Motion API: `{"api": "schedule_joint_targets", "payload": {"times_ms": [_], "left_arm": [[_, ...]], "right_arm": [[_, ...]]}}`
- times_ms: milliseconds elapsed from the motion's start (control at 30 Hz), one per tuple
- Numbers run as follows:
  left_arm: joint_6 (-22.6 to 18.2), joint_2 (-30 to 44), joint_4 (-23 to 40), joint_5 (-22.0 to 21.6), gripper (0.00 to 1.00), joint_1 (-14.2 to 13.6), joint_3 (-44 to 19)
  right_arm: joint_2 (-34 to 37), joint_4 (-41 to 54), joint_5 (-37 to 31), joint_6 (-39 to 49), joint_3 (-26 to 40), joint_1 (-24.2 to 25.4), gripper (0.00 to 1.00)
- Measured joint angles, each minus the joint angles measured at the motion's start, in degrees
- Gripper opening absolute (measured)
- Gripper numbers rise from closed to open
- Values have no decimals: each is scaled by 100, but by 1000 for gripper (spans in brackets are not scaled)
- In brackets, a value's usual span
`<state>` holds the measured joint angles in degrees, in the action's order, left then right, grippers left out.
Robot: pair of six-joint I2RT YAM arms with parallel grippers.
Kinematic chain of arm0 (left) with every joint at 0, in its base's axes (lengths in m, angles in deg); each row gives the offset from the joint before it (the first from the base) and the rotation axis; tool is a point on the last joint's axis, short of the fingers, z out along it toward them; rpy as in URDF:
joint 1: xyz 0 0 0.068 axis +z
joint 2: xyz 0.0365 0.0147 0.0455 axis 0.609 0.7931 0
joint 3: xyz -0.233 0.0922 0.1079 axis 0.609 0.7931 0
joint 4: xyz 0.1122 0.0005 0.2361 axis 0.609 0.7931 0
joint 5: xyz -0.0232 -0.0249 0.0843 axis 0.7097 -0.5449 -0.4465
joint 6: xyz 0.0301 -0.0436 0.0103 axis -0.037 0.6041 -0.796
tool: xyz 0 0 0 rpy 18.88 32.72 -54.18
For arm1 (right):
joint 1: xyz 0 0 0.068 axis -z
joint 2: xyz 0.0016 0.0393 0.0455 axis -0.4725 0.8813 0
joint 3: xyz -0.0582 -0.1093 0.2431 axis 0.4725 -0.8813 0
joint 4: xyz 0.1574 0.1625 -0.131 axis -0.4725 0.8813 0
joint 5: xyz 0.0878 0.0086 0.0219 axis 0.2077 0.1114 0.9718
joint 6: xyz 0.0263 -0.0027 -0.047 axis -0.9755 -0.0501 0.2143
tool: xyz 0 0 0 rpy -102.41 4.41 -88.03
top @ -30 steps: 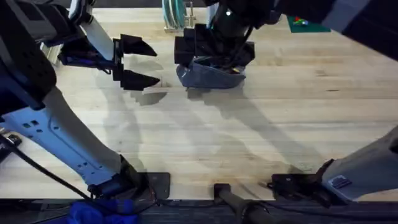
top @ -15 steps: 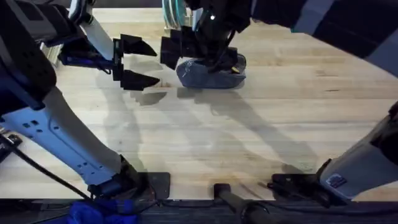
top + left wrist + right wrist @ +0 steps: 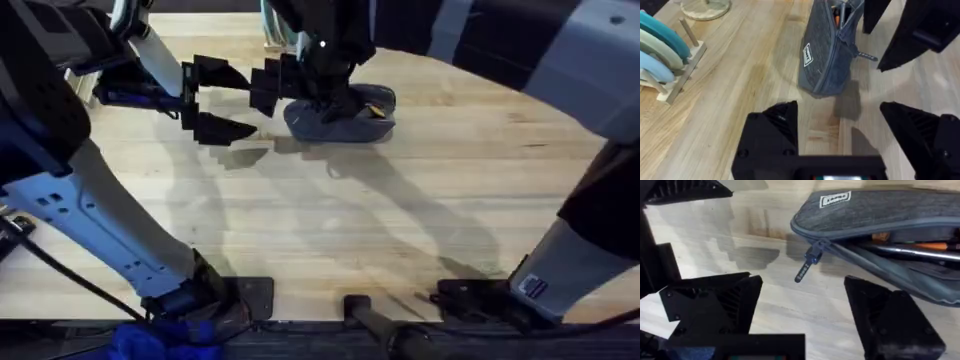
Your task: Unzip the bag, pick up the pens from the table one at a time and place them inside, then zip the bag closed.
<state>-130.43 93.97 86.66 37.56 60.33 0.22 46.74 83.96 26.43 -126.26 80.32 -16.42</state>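
Bag [image 3: 340, 112]: far centre of desk [image 3: 400, 220], unzipped, pens [image 3: 920, 252] visible inside. Right gripper [image 3: 802, 305]: released, just beside the zipper pull [image 3: 807, 265]. Left gripper [image 3: 215, 100]: released, left of bag, holding nothing.

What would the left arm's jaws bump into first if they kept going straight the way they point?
Most likely the bag, lying unzipped on the table just ahead of the open left gripper. The right gripper hangs close beside that line, so depth leaves some doubt which comes first.
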Motion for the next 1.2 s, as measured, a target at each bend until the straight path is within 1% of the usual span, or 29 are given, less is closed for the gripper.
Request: {"api": "schedule_joint_targets", "payload": {"times_ms": [233, 700, 967, 1200], "left_arm": [[0, 0, 0, 0, 993, 0, -1], [-1, 0, 2, 0, 994, 0, 0], [0, 0, 2, 0, 993, 0, 0], [0, 0, 2, 0, 993, 0, 0]], "right_arm": [[177, -179, -5, -5, -2, 0, 996], [209, -319, -12, -17, 0, 51, 996], [453, -328, -162, -17, 0, 61, 996], [459, -330, -304, -17, 2, 60, 993]]}}
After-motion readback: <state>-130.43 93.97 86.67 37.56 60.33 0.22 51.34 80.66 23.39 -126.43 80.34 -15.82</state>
